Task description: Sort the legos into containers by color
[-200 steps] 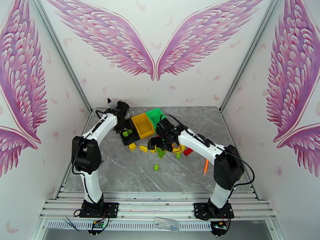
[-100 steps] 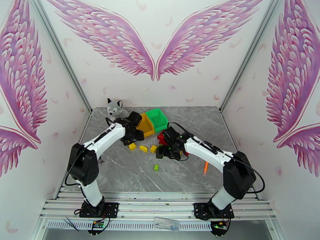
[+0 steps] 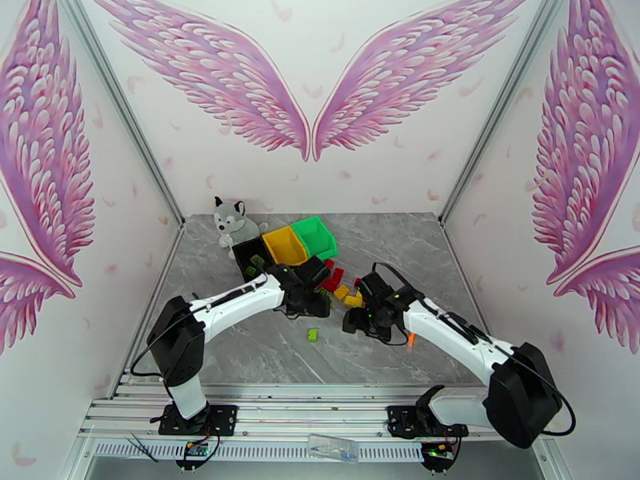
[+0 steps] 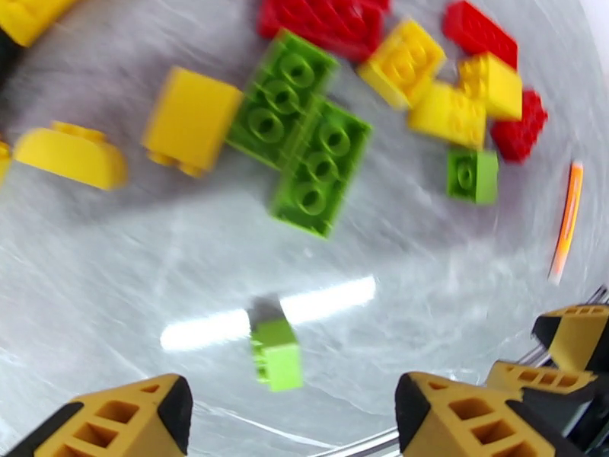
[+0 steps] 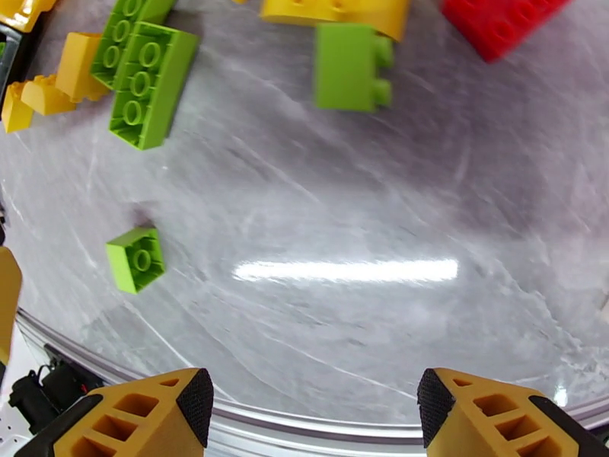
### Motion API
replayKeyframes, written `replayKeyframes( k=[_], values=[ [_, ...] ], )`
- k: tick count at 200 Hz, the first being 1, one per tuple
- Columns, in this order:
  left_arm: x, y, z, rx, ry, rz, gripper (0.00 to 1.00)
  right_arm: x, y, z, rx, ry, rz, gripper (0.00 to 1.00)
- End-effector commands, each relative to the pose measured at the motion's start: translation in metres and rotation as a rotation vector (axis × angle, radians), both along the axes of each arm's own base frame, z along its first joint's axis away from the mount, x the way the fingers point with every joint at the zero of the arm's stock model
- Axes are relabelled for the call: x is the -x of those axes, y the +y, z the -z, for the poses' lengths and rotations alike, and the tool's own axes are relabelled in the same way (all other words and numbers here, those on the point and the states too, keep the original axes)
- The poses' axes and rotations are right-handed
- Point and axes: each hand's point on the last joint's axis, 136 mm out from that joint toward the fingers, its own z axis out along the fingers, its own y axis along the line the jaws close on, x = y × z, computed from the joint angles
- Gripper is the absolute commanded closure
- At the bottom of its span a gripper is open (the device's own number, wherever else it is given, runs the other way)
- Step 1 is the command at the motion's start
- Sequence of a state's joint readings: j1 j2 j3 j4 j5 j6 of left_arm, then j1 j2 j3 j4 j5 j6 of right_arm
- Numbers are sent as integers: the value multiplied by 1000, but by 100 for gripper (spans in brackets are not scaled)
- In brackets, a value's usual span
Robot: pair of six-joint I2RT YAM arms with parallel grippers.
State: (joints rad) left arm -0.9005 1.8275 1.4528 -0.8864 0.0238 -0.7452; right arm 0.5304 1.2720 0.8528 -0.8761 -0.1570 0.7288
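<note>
Red, yellow and light green legos lie in a pile mid-table, in front of the joined black, yellow and green bins. Green pieces lie inside the black bin. My left gripper hovers open at the pile's left edge; its wrist view has two long green bricks, yellow and red bricks beyond, and a small green brick just ahead of the open left gripper. My right gripper stands open and empty near the pile's front; its view has the same small green brick.
A plush husky sits behind the black bin at the back left. A thin orange stick lies right of the pile, partly under my right arm. The small green brick lies alone in front of the pile.
My left arm swung from the black bin down to the pile's left side, uncovering the husky and bins. My right arm drew back toward the near right, off the pile.
</note>
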Motion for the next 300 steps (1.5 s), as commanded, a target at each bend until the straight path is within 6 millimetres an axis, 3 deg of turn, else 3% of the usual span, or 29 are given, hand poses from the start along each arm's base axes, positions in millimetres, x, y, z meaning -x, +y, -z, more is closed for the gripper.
replayKeyframes(
  k=[1, 18, 60, 94, 174, 215, 264, 300],
  values=[
    [8, -19, 3, -17, 18, 46, 25, 14, -13, 4, -1, 21, 57, 22],
    [12, -27, 10, -22, 35, 66, 26, 19, -18, 4, -12, 20, 76, 22],
    [28, -4, 32, -127, 82, 34, 28, 25, -19, 4, -40, 15, 84, 21],
    [27, 2, 37, -163, 75, 19, 28, 23, -12, 4, -69, 17, 72, 21],
    [30, 5, 77, -202, 146, 17, 34, 11, 1, 0, -107, 14, 52, 24],
    [27, 11, 86, -222, 162, 8, 45, 6, 6, 0, -117, 20, 48, 26],
    [23, 10, 71, -173, 159, 12, 74, -7, 18, -5, -144, 14, 22, 30],
    [6, 20, 46, -118, 121, -41, 76, -25, 37, -12, -178, 9, -23, 31]
  ],
)
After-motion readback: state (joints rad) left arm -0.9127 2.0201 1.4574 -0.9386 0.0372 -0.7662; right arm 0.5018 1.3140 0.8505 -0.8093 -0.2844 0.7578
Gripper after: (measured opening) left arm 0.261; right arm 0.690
